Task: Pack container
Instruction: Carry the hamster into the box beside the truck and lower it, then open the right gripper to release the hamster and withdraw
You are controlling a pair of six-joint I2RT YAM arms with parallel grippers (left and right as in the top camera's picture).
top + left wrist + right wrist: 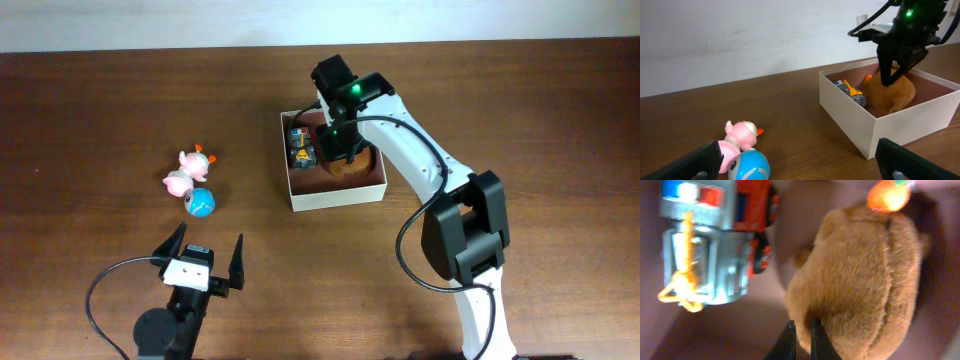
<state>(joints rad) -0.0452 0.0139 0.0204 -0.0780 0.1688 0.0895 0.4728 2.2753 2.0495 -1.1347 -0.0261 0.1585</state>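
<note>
The container (340, 198) is a square cream-walled box with a pinkish-brown floor, right of the table's middle. Inside it lie a brown plush toy (364, 166) and a grey and orange toy truck (301, 148). My right gripper (335, 150) reaches down into the box. In the right wrist view its fingers (803, 330) are shut against the plush toy (865, 280), with the truck (715, 245) just to the left. My left gripper (205, 255) stands wide open near the front edge, holding nothing. From the left wrist view the container (850, 117) is ahead to the right.
A pink duck-like toy (188, 170) and a blue ball toy (201, 203) lie together on the wood left of the box. In the left wrist view they sit close before my open left gripper (800, 160): pink toy (740, 137), blue ball (750, 167). A pale wall lies beyond the table.
</note>
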